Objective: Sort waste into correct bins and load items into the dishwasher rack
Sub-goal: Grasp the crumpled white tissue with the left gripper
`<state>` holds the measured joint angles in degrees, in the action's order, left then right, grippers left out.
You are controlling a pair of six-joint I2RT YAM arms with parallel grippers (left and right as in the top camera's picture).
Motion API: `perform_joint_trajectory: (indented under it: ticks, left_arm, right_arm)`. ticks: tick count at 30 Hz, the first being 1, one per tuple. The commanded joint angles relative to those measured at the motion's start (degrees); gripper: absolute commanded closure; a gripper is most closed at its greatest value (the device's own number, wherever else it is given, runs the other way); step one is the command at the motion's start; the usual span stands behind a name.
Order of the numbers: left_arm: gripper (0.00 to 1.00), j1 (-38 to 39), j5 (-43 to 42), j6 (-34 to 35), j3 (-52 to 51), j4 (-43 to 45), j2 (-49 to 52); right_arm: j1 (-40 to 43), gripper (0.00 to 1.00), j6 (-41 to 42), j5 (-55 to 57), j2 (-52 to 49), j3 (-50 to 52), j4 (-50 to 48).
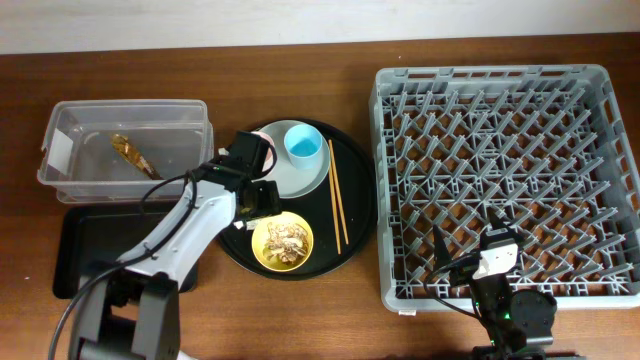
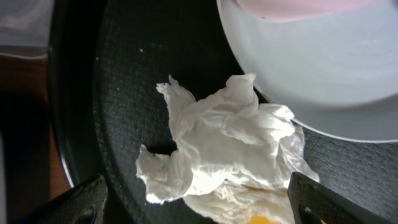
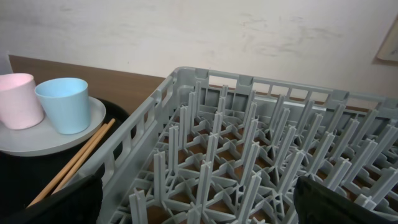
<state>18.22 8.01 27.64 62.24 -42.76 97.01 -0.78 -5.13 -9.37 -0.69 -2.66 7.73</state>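
Crumpled white tissue (image 2: 217,149) lies on the round black tray (image 2: 124,74) beside the pale grey plate (image 2: 336,81). My left gripper (image 2: 199,208) hovers over it, open, one finger on each side and neither touching it. On the plate stand a pink cup (image 3: 17,99) and a light-blue cup (image 1: 303,145). Wooden chopsticks (image 1: 338,208) lie right of the plate. The yellow bowl (image 1: 282,243) holds food scraps. A brown wrapper (image 1: 133,152) lies in the clear tub (image 1: 125,120). My right gripper (image 1: 470,240) stands open and empty over the front of the dishwasher rack (image 1: 500,80).
The flat black rectangular tray (image 1: 75,250) lies at the front left, below the clear tub, with my left arm crossing over its right end. The rack fills the right half of the table. Bare wooden tabletop shows along the back edge.
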Motion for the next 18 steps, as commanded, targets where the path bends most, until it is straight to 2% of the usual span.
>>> perform_joint_trajectory:
  ticks: [1,9,11,14,16,18]
  left_arm:
    - [0.07,0.11,1.07,0.11,-0.50,0.37,2.45]
    - [0.08,0.11,1.07,0.11,-0.50,1.62,5.53]
    - [0.16,0.11,1.05,0.11,-0.50,1.62,6.08]
    - [0.17,0.11,1.09,0.09,-0.50,2.03,8.00]
    - [0.24,0.09,1.44,0.11,-0.46,2.23,7.85]
    - [0.43,0.00,1.46,0.07,-0.28,2.25,7.69]
  right_arm:
    - [0.42,0.02,-0.26,0.09,0.37,0.48,0.11]
    - [0.42,0.02,-0.26,0.09,0.37,0.48,0.11]
    - [0.42,0.02,-0.26,0.11,0.37,0.48,0.11]
    - [0.42,0.01,-0.26,0.11,0.37,0.48,0.11]
    - [0.42,0.02,-0.26,0.11,0.37,0.48,0.11]
    - [0.42,0.02,-0.26,0.11,0.37,0.48,0.11]
